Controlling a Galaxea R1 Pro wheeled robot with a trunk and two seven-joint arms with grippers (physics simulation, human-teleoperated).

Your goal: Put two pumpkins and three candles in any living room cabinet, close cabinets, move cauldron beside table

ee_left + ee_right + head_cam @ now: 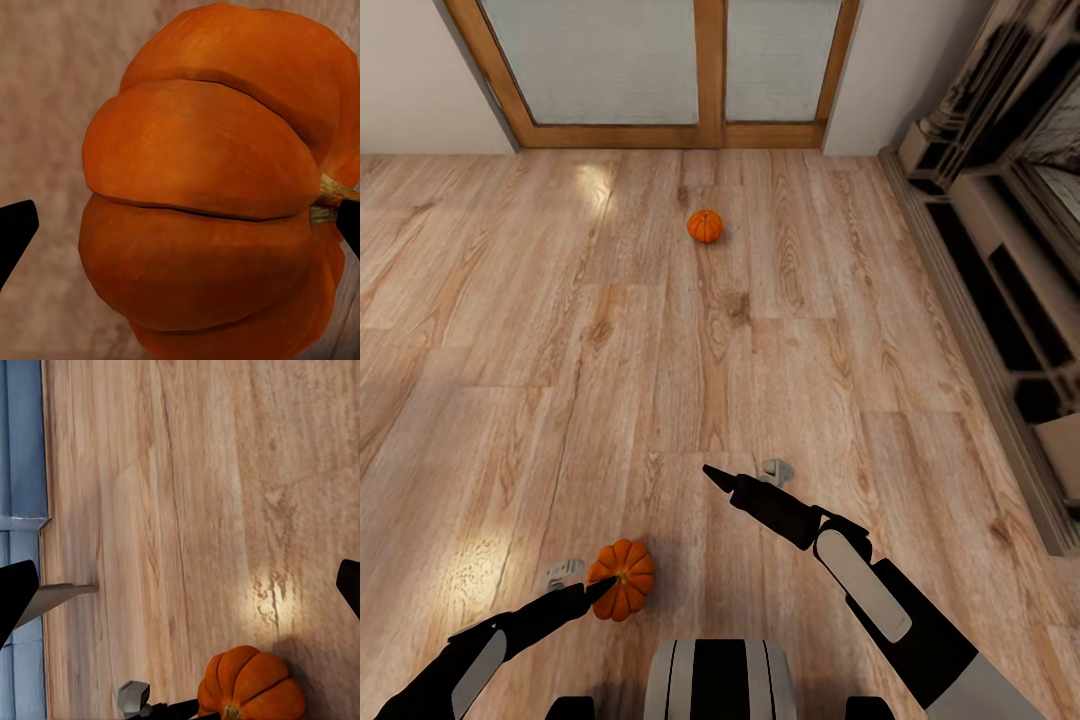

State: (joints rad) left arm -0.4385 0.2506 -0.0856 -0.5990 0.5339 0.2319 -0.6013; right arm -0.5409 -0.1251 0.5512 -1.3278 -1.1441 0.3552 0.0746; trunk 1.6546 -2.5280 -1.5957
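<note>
A small orange pumpkin (625,578) sits on the wooden floor just ahead of my base. My left gripper (596,590) is open and straddles it. In the left wrist view the pumpkin (210,202) fills the space between the black fingertips (15,229), with a gap on one side. A second pumpkin (705,226) lies farther off, mid-floor. My right gripper (718,477) hovers open over bare floor, to the right of the near pumpkin (251,686) and beyond it. The right gripper (180,592) holds nothing. Candles, cabinet and cauldron are out of view.
An ornate grey-beige fireplace surround (1000,290) runs along the right side. Wood-framed glass doors (700,70) stand at the far wall. Open wooden floor (510,330) stretches to the left and ahead.
</note>
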